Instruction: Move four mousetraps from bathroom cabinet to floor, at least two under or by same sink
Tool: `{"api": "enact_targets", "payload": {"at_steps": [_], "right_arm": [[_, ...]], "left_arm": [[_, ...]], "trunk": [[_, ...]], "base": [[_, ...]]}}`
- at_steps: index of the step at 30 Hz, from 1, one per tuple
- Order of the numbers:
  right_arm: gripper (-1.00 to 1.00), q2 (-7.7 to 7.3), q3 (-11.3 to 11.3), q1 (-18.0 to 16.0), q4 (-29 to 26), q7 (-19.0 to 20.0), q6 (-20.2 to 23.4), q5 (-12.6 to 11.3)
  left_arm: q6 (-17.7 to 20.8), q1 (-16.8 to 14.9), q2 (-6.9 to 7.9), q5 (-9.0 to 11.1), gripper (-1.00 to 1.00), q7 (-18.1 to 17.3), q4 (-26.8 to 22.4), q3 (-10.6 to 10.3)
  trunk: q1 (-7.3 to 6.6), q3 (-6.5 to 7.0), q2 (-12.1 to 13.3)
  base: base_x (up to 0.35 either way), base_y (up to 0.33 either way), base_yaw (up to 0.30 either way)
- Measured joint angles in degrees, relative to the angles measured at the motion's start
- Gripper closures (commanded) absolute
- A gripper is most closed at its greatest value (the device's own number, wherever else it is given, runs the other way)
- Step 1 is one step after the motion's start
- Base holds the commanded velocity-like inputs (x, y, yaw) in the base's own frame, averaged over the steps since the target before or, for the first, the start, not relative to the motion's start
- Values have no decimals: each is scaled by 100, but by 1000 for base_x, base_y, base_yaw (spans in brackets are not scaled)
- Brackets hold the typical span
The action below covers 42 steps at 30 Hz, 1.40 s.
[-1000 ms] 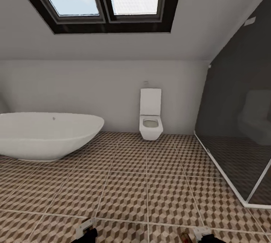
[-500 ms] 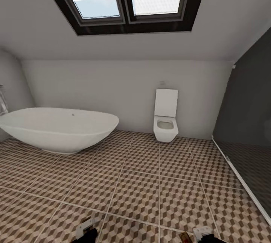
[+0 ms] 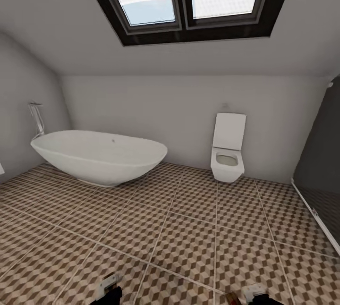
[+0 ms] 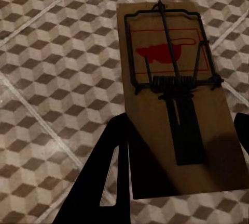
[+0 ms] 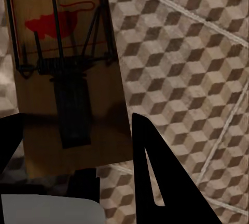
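Each of your grippers is clamped on a mousetrap: the left gripper [image 4: 176,182] holds one mousetrap [image 4: 174,94], the right gripper [image 5: 72,156] another mousetrap [image 5: 65,68], both above the bathroom floor [image 3: 189,229]. A bathtub [image 3: 99,156] and toilet [image 3: 228,156] lie ahead. Find the sink before lowering either trap, and keep both level.
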Motion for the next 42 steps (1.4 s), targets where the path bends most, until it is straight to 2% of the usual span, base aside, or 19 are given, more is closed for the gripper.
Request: {"api": "enact_targets", "payload": {"at_steps": [11, 22, 42], "right_arm": [[100, 0, -2, 0, 0, -1, -1, 2], [100, -1, -1, 1, -1, 81, -4, 3], [100, 0, -3, 0, 0, 79, -2, 2]], "left_arm": [[0, 0, -3, 0, 100, 0, 0, 0], [0, -1, 0, 0, 100, 0, 1, -1], [0, 0, -8, 0, 100, 0, 0, 0]], "trunk": [[0, 0, 0], [0, 0, 0], [0, 0, 0]], "base": [[0, 0, 264], [0, 0, 57], [0, 0, 265]]}}
